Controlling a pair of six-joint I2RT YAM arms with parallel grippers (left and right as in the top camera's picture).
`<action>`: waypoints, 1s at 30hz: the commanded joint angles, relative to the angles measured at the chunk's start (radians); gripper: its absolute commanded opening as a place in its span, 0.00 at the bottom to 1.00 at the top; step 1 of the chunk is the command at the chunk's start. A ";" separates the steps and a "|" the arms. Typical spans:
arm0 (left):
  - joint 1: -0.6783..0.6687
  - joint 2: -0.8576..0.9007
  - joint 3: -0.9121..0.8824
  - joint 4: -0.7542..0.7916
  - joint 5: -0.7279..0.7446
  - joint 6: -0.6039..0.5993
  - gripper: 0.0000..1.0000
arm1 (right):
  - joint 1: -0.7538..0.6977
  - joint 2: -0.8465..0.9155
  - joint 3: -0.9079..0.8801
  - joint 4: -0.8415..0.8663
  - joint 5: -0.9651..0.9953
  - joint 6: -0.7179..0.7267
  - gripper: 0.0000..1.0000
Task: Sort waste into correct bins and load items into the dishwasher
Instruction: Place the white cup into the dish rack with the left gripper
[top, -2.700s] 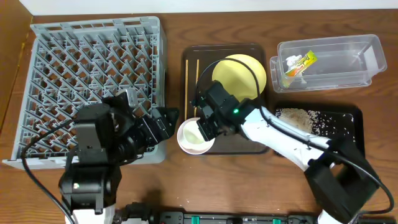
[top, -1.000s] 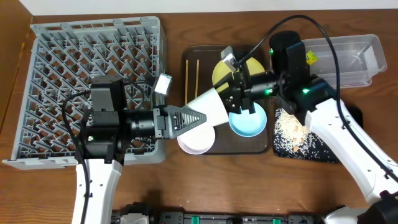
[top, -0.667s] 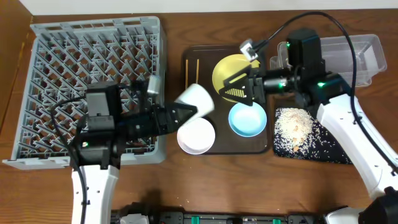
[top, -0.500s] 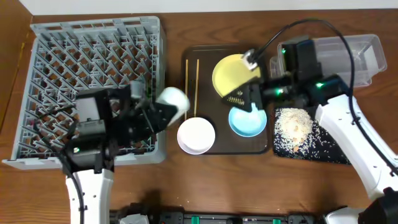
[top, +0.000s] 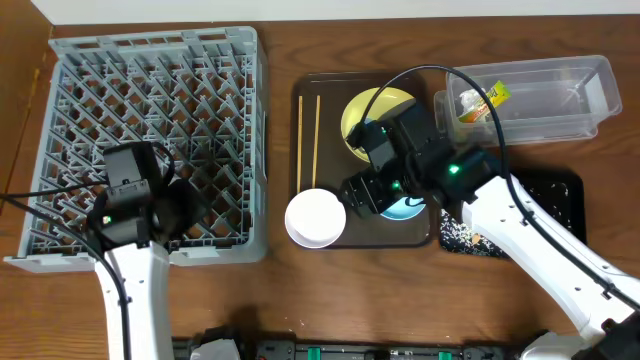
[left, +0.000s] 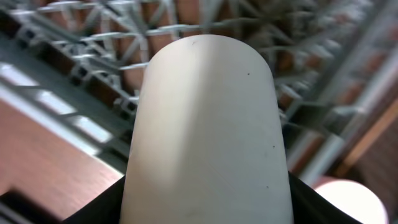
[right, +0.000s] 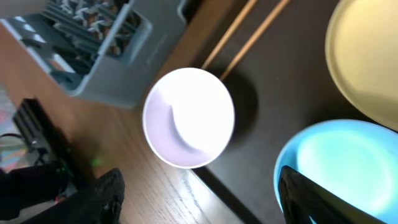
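Left jaws clamp small white cup (left: 205, 124) over dish rack (top: 258, 150), near its edge. Right jaws wide, empty, above blue bowl (right: 188, 118). Lower cup into a lattice cell before release; keep it low to prevent rolling.

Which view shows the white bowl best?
Right wrist: the white bowl sits whole and large in frame, with its rim and empty inside clear. Overhead also shows it whole, but smaller. Left wrist gives only a blurred pale edge at bottom right, probably the bowl, behind the cup.
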 joint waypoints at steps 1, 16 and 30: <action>0.065 0.027 0.028 0.002 -0.097 -0.078 0.57 | 0.008 0.001 0.005 -0.016 0.029 -0.014 0.77; 0.336 0.159 0.027 0.068 0.065 -0.117 0.66 | 0.008 0.002 0.005 -0.024 0.030 -0.014 0.79; 0.364 0.135 0.124 0.031 0.337 -0.034 0.91 | 0.008 0.002 0.005 -0.032 0.032 -0.014 0.79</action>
